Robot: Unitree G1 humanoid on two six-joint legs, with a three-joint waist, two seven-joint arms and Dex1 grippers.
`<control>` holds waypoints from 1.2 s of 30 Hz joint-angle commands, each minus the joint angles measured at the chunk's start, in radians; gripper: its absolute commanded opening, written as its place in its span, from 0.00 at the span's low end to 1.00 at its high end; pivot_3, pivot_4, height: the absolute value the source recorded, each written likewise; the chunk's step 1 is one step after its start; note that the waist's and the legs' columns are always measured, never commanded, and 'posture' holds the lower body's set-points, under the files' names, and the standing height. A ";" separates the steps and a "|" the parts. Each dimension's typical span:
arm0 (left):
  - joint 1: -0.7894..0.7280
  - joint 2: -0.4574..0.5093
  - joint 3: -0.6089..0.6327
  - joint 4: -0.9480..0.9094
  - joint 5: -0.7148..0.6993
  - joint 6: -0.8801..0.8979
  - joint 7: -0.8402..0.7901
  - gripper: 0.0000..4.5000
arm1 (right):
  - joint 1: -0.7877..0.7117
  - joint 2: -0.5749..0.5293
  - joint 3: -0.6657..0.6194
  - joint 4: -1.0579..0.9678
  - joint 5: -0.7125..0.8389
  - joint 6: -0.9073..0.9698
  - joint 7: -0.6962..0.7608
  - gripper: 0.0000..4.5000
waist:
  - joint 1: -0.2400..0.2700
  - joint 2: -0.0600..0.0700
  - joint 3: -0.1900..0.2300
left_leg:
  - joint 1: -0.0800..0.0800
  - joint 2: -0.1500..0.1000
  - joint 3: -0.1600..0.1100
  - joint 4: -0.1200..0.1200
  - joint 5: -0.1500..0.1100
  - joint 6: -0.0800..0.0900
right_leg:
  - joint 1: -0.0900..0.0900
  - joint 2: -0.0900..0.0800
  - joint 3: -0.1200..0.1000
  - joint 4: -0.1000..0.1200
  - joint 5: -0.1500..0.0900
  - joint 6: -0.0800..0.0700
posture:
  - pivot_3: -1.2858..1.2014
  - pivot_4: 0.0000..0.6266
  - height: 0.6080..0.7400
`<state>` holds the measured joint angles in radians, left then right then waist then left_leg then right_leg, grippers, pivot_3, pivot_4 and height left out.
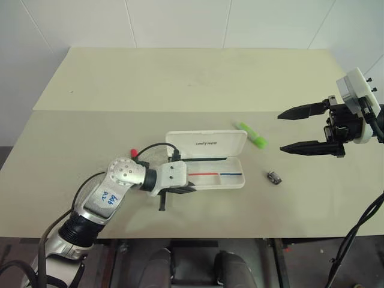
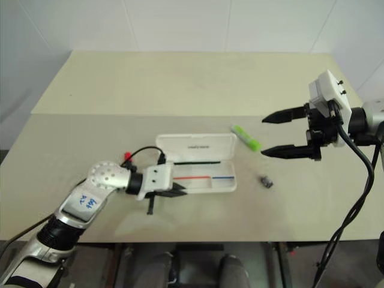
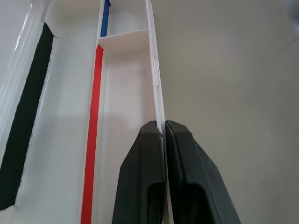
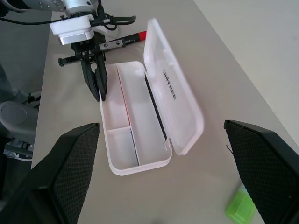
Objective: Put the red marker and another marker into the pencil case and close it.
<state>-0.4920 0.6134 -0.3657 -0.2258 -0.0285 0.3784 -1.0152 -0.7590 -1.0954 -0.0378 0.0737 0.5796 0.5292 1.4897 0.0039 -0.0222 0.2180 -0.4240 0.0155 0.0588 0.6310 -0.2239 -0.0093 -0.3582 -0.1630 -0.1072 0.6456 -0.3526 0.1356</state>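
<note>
left hand (image 4: 99, 91) pinches 1 open pencil case (image 1: 210, 157); 2 markers outside.

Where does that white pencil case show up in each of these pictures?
Left eye view: the pencil case, lid open, at centre.
Right eye view: centre.
Left wrist view: its tray wall pinched in the left pincer.
Right wrist view: centre.
Shared landmark: the tray's red stripe.

table (image 1: 180, 78): beige, seam across | wall (image 1: 180, 21): white panels | light: even
</note>
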 commanded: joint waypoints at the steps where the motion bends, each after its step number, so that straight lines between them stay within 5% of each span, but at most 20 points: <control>1: -0.001 -0.025 0.005 -0.026 0.012 0.038 0.044 0.01 | 0.003 -0.006 -0.045 -0.026 0.007 -0.001 -0.002 1.00 | 0.000 0.000 0.000 | 0.000 0.000 0.000 0.000 0.000 0.000 | 0.000 0.000 0.000 0.000 0.000 0.000 | 0.52 0.24 1.00; 15: 0.016 -0.030 0.059 -0.221 -0.137 0.308 0.044 0.98 | -0.021 0.018 -0.024 -0.005 -0.005 -0.011 0.002 1.00 | 0.002 0.000 0.000 | 0.000 0.000 0.000 0.000 0.000 0.000 | 0.000 0.000 0.000 0.000 0.000 0.000 | 0.52 0.24 1.00; 22: 0.066 0.077 0.153 -0.364 -0.298 0.444 -0.008 0.99 | -0.029 0.033 0.000 0.031 -0.049 -0.030 0.015 1.00 | -0.004 0.000 0.000 | 0.000 0.000 -0.001 0.000 0.000 0.000 | 0.000 0.000 0.000 0.000 0.000 0.000 | 0.52 0.24 1.00; 31: 0.075 0.216 0.562 -0.503 -0.663 0.567 -0.036 0.99 | -0.109 0.112 0.072 0.272 -0.258 -0.108 -0.133 1.00 | -0.004 0.000 0.000 | 0.001 0.000 0.000 -0.001 0.000 0.000 | 0.001 0.000 0.000 -0.002 0.000 0.000 | 0.52 0.24 1.00; 36: 0.038 0.351 0.718 -0.392 -0.658 0.528 -0.012 0.99 | -0.157 0.193 0.099 0.401 -0.369 -0.144 -0.272 1.00 | -0.007 0.000 0.000 | 0.001 0.000 0.000 0.000 0.000 0.000 | 0.001 0.000 0.001 -0.002 0.000 0.000 | 0.52 0.24 1.00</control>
<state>-0.4499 0.9475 0.3274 -0.6357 -0.6895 0.9281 -1.0396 -0.8953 -0.9050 0.0706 0.4574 0.2301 0.4094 1.2425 -0.0028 -0.0222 0.2179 -0.4226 0.0154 0.0588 0.6296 -0.2237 -0.0098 -0.3577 -0.1628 -0.1067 0.6443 -0.3526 0.1356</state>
